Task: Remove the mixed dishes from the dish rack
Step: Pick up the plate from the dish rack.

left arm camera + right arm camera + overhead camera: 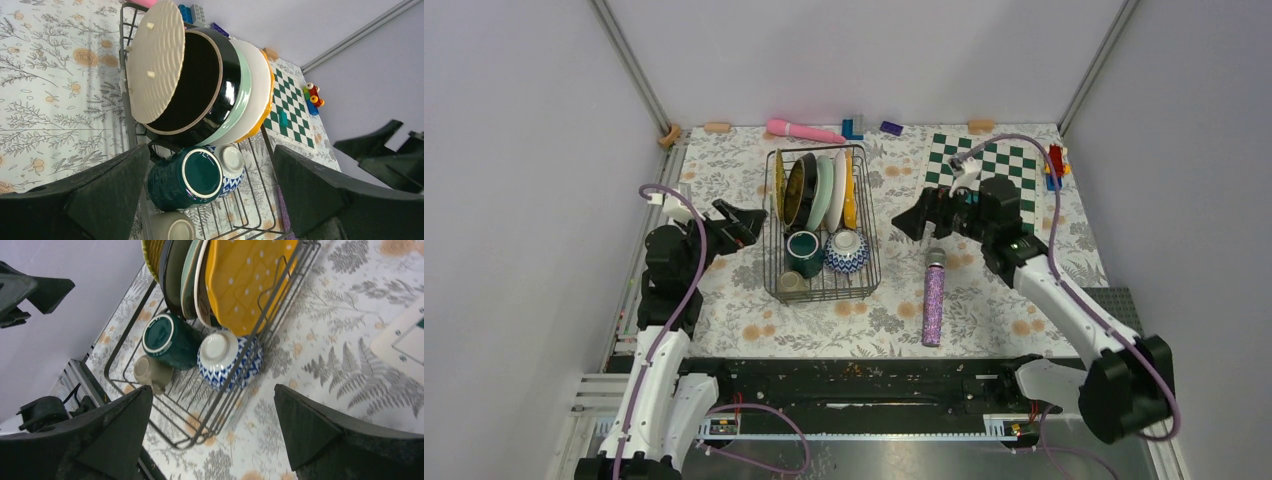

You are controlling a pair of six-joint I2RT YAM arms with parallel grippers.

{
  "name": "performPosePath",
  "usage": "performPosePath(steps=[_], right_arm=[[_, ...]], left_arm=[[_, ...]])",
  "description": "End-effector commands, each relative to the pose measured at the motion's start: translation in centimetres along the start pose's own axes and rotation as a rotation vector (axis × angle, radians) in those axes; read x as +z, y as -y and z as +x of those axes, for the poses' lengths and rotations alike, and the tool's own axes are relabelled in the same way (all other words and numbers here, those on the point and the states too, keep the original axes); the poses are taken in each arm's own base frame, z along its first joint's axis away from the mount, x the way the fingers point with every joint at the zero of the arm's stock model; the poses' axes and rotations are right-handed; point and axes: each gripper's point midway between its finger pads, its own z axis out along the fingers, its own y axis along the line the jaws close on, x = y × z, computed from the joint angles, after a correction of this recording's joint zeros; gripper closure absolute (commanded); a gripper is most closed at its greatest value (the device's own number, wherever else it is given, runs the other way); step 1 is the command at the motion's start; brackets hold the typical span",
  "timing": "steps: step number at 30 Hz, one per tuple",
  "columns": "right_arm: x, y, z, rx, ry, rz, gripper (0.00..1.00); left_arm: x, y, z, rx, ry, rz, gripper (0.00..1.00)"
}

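The left gripper [746,228] hovers above the flowered tablecloth [724,290], just left of the dish rack [770,250]. Its jaws are spread wide and hold nothing. In the left wrist view, both fingers [112,187] frame the rack's near side.

The black wire rack sits on the middle of the cloth and is fully loaded. In its far half, five dishes stand on edge in the dividers. From left to right they are a ribbed cream plate [155,60], a glossy dark deep bowl, a pale green plate [823,192], a white plate [837,190] and a yellow plate with white dots [245,285]. In the near half, a dark teal mug [804,246] sits beside a blue-and-white patterned bowl [846,250], whose pale base is showing. A small greyish cup [790,282] lies at the near left corner.

A glittery purple cylinder [934,300] lies on the cloth right of the rack. Just beyond it is the right gripper [904,222], pointing towards the rack's right wall. Its jaws are also wide open and empty. A green-white chessboard [1014,165] lies at the far right.
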Motion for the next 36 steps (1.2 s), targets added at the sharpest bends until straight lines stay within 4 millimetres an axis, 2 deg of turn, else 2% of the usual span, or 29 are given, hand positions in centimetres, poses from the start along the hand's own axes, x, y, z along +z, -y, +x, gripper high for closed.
performPosePath(steps=[1,3,6,9,12,20,27,31,36], right_arm=[[3.8,-2.1,-4.6,-0.122,0.113,-0.096,0.01],[6.2,-1.7,-4.4,-0.153,0.076,-0.106,0.05],[8.7,-0.9,-4.3,-0.195,0.018,-0.115,0.11],[10.7,0.1,-4.0,-0.224,-0.033,-0.11,0.19],[12.3,0.0,-3.6,-0.215,-0.074,-0.149,0.26],[14.5,-1.1,-3.0,-0.231,-0.089,-0.215,0.38],[16.4,-0.6,-2.7,-0.223,-0.118,-0.209,0.44],[17.1,-0.2,-2.5,-0.221,-0.135,-0.202,0.52],[17.6,-0.1,-1.9,-0.22,-0.159,-0.216,0.54]], left_arm=[[0.2,1.4,-0.9,0.027,0.023,0.07,0.01],[0.2,1.3,-0.8,0.029,0.02,0.07,0.01],[0.2,1.1,-0.9,0.034,0.028,0.062,0.01],[0.2,0.7,-1.0,0.036,0.042,0.042,0.01],[0.3,0.5,-1.0,0.038,0.041,0.034,0.01],[0.5,0.3,-0.9,0.035,0.034,0.025,0.01],[0.4,0.1,-0.9,0.036,0.034,0.012,0.01],[0.4,0.0,-1.0,0.038,0.036,0.006,0.01],[0.5,0.0,-1.0,0.041,0.034,0.008,0.01]])
